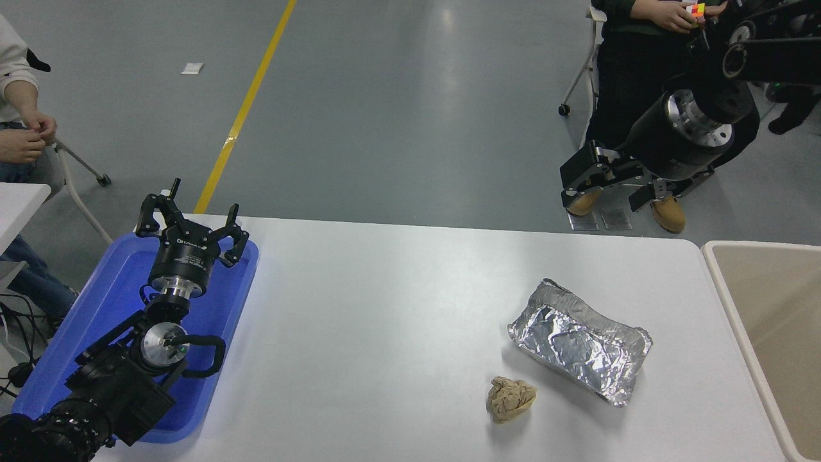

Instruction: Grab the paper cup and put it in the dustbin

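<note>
We see the right end effector (606, 192) held in the air past the table's (385, 308) far edge, at the upper right; its fingers are spread apart and hold nothing. The left end effector (192, 224) rests over the blue tray (109, 289) at the table's left end, fingers spread wide, empty too. We cannot find the cup anywhere in view. The bin (718, 276) stands at the table's right end, its rim just beside the table edge; only part of its inside shows. On the table's right half a foil tray (580, 340) lies, with a brown paper ball (511, 398) near it, toward us and apart from it. A seated person (625, 83) is beyond the right arm.
</note>
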